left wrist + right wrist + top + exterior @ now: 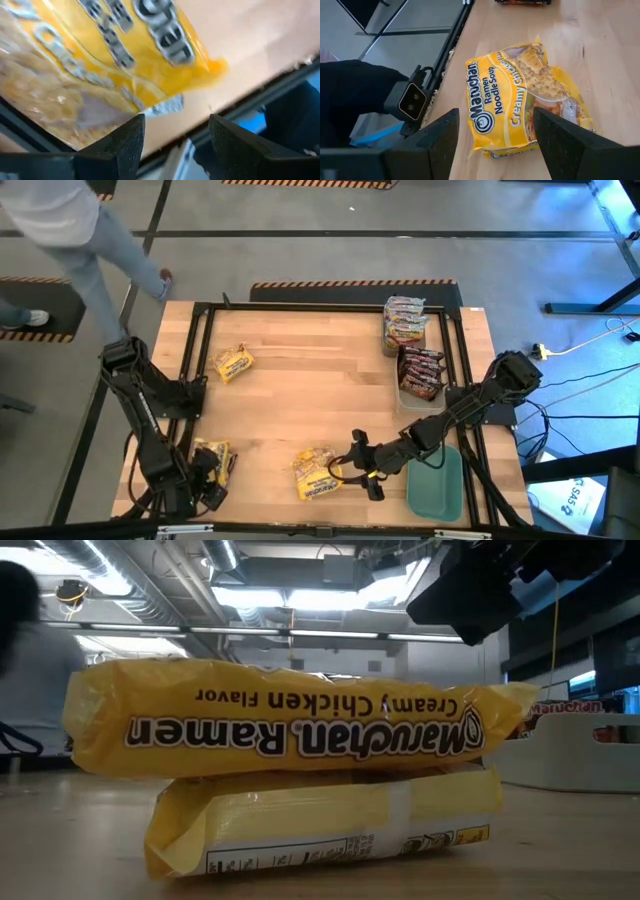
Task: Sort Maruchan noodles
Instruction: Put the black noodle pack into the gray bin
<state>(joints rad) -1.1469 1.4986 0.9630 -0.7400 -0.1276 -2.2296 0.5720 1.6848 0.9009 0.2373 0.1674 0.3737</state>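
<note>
My right gripper [352, 463] hangs just beside the yellow stack of Maruchan noodles [316, 474] at the table's near edge, fingers apart and empty. The stack lies straight ahead, probably long axis across my jaws. My left gripper [214, 473], open too, hovers over another yellow packet [212, 455].

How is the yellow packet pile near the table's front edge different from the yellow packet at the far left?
The front yellow pile is two packets stacked, while the far-left yellow packet lies alone. The open right tool sits right beside the front pile; no tool is near the far-left packet. Both are yellow Maruchan packets lying flat on the wooden table.
</note>
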